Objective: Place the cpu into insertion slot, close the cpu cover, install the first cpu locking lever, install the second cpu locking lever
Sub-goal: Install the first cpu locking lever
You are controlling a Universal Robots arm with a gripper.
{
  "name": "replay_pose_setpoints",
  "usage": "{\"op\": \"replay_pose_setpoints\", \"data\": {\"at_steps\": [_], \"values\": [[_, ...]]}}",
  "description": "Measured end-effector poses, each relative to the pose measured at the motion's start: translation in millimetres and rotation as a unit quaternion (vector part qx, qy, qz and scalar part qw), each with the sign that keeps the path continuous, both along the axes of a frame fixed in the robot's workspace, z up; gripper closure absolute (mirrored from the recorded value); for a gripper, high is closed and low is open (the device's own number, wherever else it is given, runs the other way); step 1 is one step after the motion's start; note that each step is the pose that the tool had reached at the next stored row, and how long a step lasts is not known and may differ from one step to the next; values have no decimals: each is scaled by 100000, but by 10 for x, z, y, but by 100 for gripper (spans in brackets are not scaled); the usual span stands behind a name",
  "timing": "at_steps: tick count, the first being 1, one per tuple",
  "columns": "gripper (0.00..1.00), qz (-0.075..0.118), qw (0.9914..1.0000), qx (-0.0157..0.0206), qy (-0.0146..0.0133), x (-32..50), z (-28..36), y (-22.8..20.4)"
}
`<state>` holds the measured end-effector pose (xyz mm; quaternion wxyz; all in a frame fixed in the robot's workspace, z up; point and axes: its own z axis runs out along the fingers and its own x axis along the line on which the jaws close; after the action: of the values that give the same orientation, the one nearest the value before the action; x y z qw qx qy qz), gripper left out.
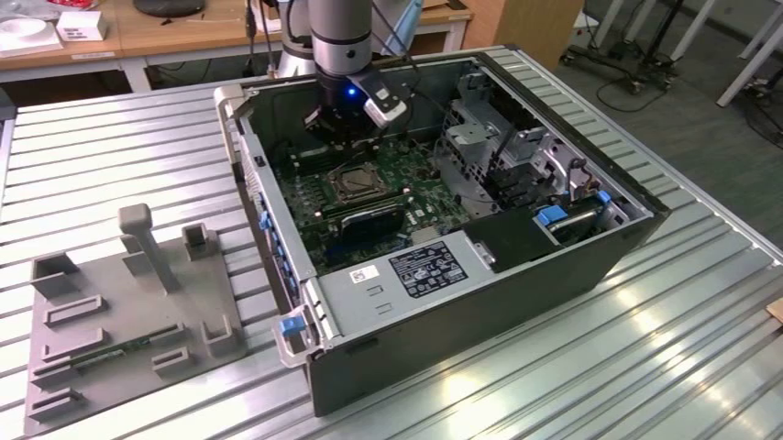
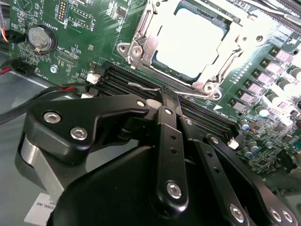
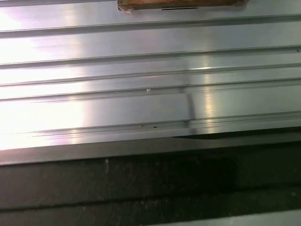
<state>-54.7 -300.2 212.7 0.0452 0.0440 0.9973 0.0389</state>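
The cpu (image 2: 188,44) shows its pale silver face in the socket on the green motherboard (image 2: 84,28). The cpu cover (image 2: 141,47), a silvery metal frame, lies flat around it. In the exterior view the socket (image 1: 355,183) sits mid-board inside the open computer case (image 1: 490,275). My gripper (image 2: 171,97) hangs just above the board beside the socket, and its black fingers (image 2: 167,122) are shut together with nothing between them. A thin wire locking lever (image 2: 141,86) runs along the socket's edge and ends right at the fingertips. The arm and gripper (image 1: 347,136) reach down into the case from its far side.
Black memory slots (image 2: 117,82) lie under the fingertips. A coin battery (image 2: 40,37) and cables sit nearby. Drive cages (image 1: 514,156) and a labelled grey metal box (image 1: 423,270) crowd the case. A grey fixture plate (image 1: 123,312) rests on the ribbed metal table (image 3: 141,94).
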Motion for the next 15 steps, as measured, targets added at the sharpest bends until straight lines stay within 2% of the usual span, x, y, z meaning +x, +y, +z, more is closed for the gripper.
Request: {"op": "replay_pose_setpoints", "data": {"at_steps": [4, 7, 9, 11, 12, 13, 15], "values": [[89, 0, 99999, -389, 11, 15, -28, 0], [89, -6, 99996, -896, 18, 28, -48, 0], [89, -12, 99989, -1504, 38, 38, -59, 0], [89, 0, 99970, -2457, 44, 45, -68, 5], [89, 1, 99961, -2809, 51, 46, -70, 12], [89, -2, 99955, -2988, 48, 46, -72, 22], [89, -4, 99953, -3067, 54, 46, -74, 40]]}}
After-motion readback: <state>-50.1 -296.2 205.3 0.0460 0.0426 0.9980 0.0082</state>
